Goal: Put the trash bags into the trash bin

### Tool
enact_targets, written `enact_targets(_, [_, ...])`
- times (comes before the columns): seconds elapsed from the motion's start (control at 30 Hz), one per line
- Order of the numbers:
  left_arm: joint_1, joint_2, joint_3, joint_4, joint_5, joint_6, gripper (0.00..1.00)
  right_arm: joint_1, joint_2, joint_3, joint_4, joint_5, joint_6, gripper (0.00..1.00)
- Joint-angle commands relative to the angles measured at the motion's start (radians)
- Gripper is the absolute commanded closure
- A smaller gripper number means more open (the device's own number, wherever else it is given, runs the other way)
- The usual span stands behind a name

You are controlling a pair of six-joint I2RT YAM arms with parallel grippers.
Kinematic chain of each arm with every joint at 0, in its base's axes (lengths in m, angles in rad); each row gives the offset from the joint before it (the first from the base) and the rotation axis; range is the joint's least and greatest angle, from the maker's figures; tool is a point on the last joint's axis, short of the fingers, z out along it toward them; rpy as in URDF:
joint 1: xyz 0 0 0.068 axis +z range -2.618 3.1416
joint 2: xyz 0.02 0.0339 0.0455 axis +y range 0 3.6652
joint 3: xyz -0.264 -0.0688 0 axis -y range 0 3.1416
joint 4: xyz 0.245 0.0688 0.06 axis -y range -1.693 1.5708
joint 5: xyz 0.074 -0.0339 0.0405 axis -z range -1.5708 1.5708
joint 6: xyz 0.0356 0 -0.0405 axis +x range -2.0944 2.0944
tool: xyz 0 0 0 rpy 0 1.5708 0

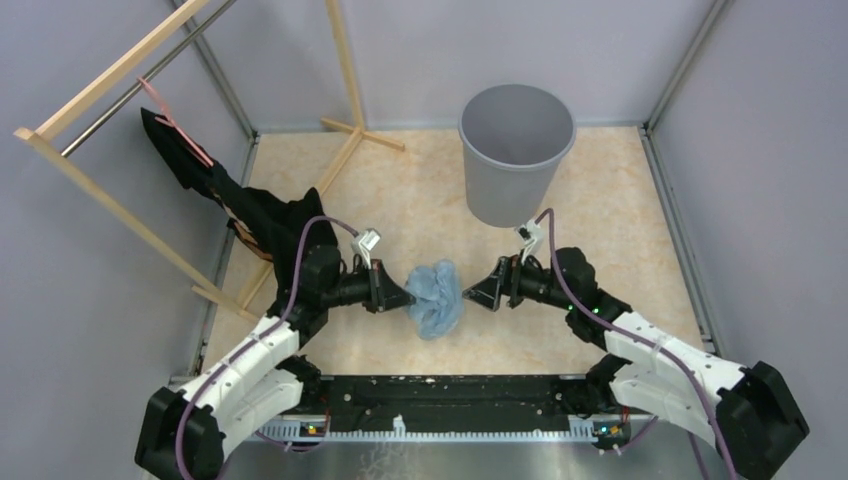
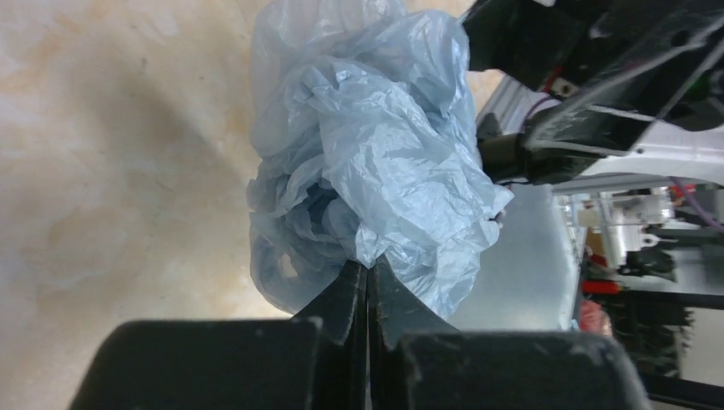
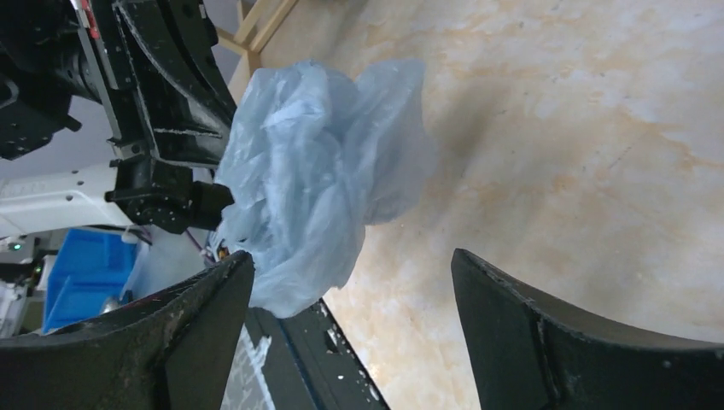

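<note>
Fingers of left gripper pinched shut on crumpled trash bag, held above worktop near middle of near edge. Right gripper just beside bag, jaws wide apart, empty. Grey trash bin upright by far edge, right of centre.

- Top view: bright, even light from overhead; the table shows only soft, faint shadows and no glare.
- The trash bin is shaded within (its inside is darker than its outer wall).
- Left wrist view: the trash bag is sharp, with small white glints on its creases; the left gripper is near-black and shows little detail.
- Right wrist view: the bag casts a soft grey shadow on the table; the background at left is blurred.
</note>
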Motion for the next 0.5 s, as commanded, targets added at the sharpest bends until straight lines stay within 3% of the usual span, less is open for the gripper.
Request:
enact_targets(0.0, [-0.007,-0.047,-0.077,0.323,0.108,-0.222,1.00,0.023,0.099,-0.021,0.281,-0.114,0.050,0.18])
enact_targets(0.13, [-0.042,-0.012,-0.094,0.399,0.109,-0.274,1.00,0.074,0.169,-0.018,0.250,-0.058,0.049,0.29])
enact_targets(0.3, [-0.086,0.025,-0.083,0.402,0.078,-0.263,1.00,0.081,0.130,-0.088,0.360,-0.053,0.108,0.43])
enact_targets(0.37, [-0.095,0.038,-0.079,0.400,0.076,-0.262,1.00,0.081,0.088,-0.111,0.377,-0.025,0.121,0.59])
enact_targets(0.47, [-0.097,0.038,-0.057,0.353,0.063,-0.232,1.00,0.081,0.009,-0.125,0.324,0.049,0.118,0.98])
